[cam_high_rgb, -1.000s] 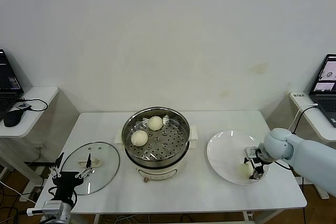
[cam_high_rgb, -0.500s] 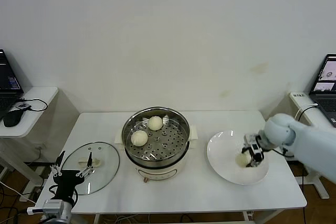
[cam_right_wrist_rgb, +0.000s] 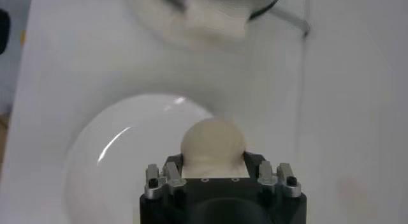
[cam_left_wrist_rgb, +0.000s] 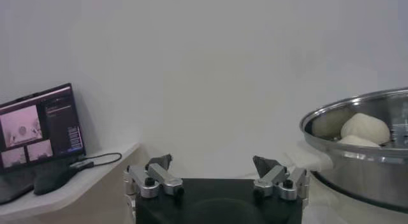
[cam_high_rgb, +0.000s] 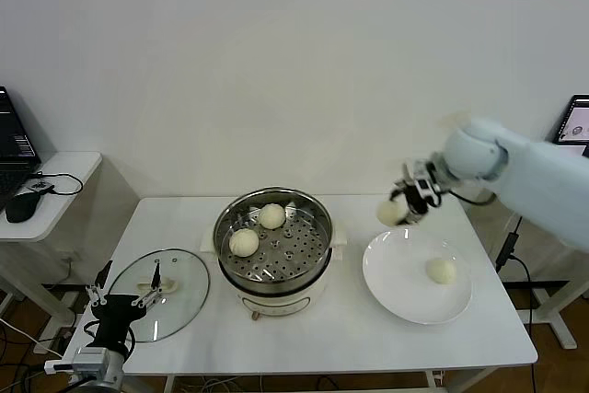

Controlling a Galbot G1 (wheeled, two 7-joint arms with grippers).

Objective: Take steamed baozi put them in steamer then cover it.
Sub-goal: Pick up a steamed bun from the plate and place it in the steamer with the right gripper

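left gripper (cam_high_rgb: pixel 121 302): parked low by the lid (cam_high_rgb: pixel 159 294), jaws wide, nothing in them
steamer (cam_high_rgb: pixel 273 244): two buns inside already, off to the right gripper's left
right gripper (cam_high_rgb: pixel 411 198): just lifted a bun (cam_high_rgb: pixel 391 213) off the plate (cam_high_rgb: pixel 405 284), clamped on it, mid-carry
plate bun (cam_high_rgb: pixel 442 270): last one, below it

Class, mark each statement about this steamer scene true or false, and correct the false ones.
1. Two baozi lie in the steamer. True.
2. The right gripper holds a bun in the air. True.
3. The white plate is empty. False: one bun lies on it.
4. The glass cover sits on the steamer. False: it lies on the table, to the robot's left of the steamer.
5. The left gripper has its fingers shut on the cover's handle. False: it is open, holding nothing.
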